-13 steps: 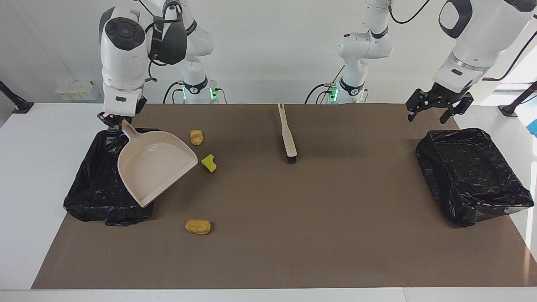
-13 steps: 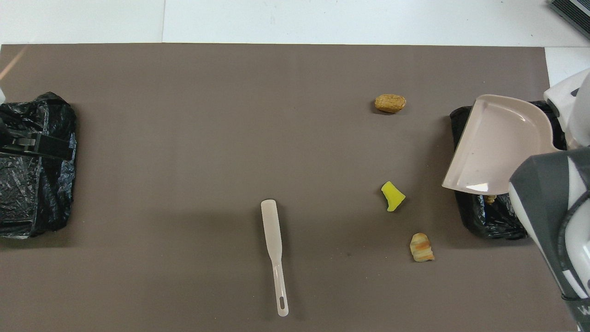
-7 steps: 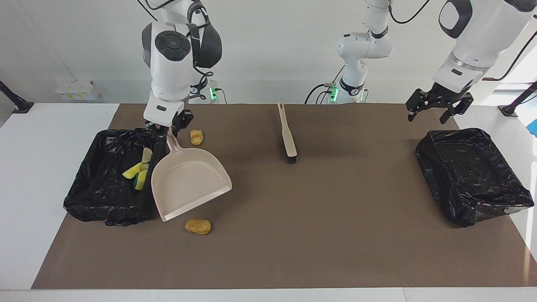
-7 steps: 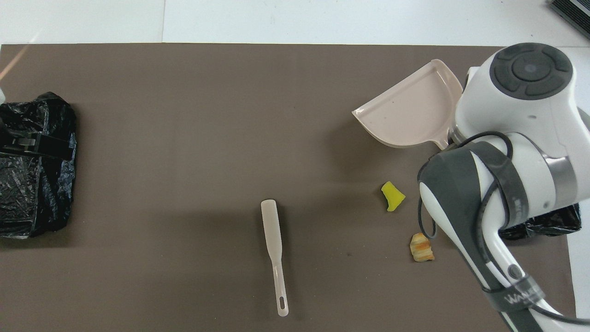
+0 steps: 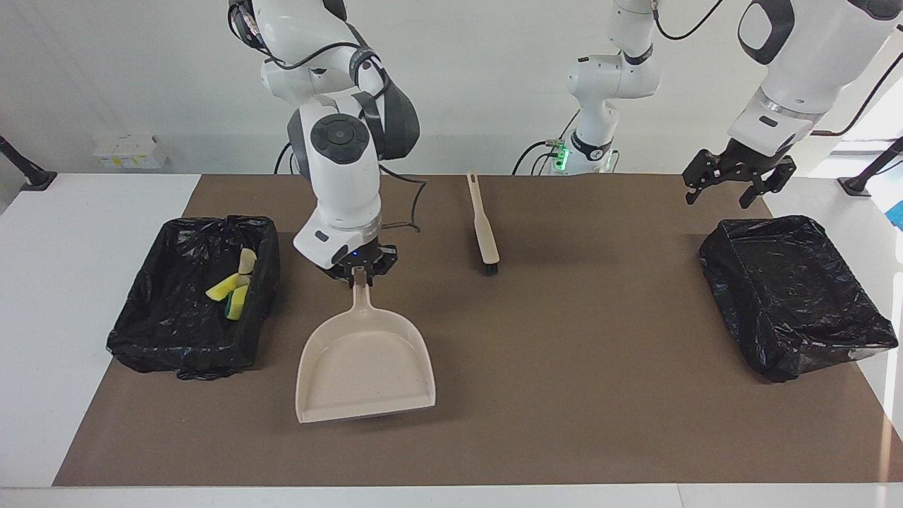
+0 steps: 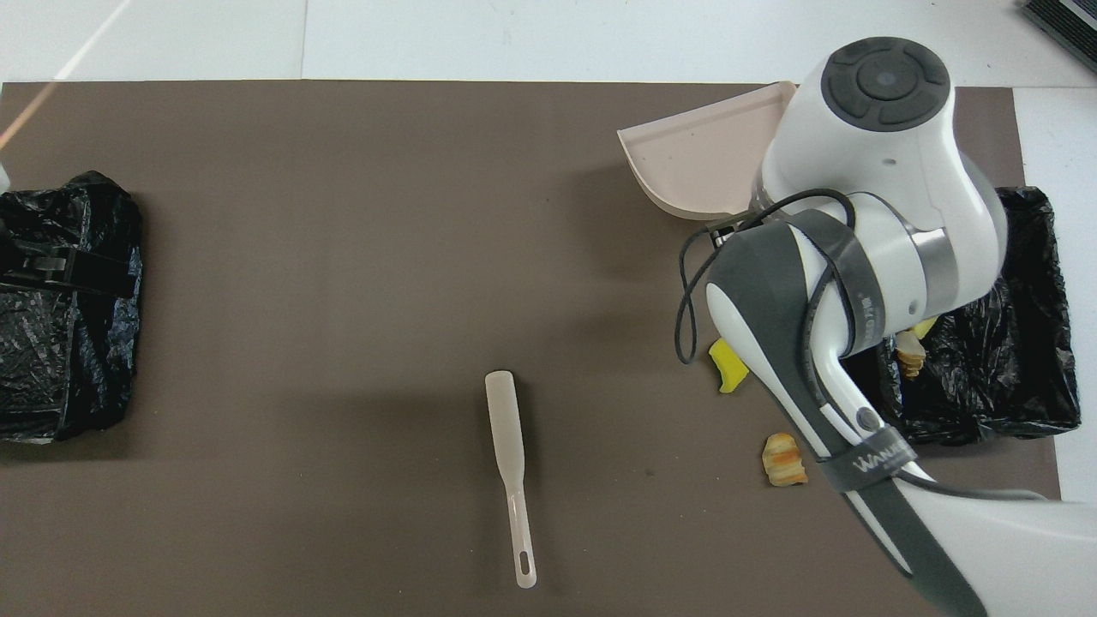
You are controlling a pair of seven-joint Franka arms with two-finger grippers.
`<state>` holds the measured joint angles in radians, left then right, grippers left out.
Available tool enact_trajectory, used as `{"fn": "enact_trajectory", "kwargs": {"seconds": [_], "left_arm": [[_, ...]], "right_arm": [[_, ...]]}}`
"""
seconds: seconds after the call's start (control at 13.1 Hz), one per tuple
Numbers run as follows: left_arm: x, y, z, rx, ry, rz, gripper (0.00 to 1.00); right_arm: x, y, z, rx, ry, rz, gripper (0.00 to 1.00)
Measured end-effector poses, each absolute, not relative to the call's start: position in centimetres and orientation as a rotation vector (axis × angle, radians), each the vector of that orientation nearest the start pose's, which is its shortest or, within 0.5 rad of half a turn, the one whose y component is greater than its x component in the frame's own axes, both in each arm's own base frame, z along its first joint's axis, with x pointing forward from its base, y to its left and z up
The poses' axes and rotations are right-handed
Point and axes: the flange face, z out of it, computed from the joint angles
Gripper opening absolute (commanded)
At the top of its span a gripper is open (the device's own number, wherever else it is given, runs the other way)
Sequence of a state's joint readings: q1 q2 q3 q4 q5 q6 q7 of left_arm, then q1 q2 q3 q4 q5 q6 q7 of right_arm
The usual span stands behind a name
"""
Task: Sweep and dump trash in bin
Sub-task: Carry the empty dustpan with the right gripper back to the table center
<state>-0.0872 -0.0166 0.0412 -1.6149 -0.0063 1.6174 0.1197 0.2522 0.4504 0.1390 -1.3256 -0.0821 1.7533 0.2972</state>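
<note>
We see the right gripper (image 5: 359, 271) at centre-left of the facing view, fingers clamped on the handle of the beige plastic dustpan (image 5: 363, 370), whose pan lies low over the brown mat of the bench (image 5: 564, 367), mouth toward the frame's bottom edge.

Trash: yellow sponge chunks and a pale scrap (image 5: 231, 286) sit inside the black bag-lined bin (image 5: 162, 331) at the facing view's left. In the overhead view a yellow sponge chunk (image 6: 726, 367) and a golden-brown bread-like lump (image 6: 783, 459) lie on the mat at lower right (the arm hides them in the facing view).

The beige brush with dark bristles (image 5: 484, 229) lies top-centre.

The left gripper (image 5: 737, 185) hangs with fingers spread wide, holding nothing, above the second black-lined bin (image 5: 790, 296) at right.
</note>
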Motion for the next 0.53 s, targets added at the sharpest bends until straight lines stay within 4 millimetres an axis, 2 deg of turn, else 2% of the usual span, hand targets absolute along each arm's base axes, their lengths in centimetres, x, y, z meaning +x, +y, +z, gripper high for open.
{"fn": "enact_trajectory", "kwargs": {"seconds": [0.23,0.53], "left_arm": [[55.3,-2.6,61.7,-3.137,0.260,-0.030,1.00],[55.3,-2.6,61.7,-3.137,0.260,-0.030,1.00]], "right_arm": [[63.3,31.5,46.5,-3.087,-0.087,-0.023,0.00],[61.6,38.0,43.6,-3.070,-0.079,-0.017,0.00]]}}
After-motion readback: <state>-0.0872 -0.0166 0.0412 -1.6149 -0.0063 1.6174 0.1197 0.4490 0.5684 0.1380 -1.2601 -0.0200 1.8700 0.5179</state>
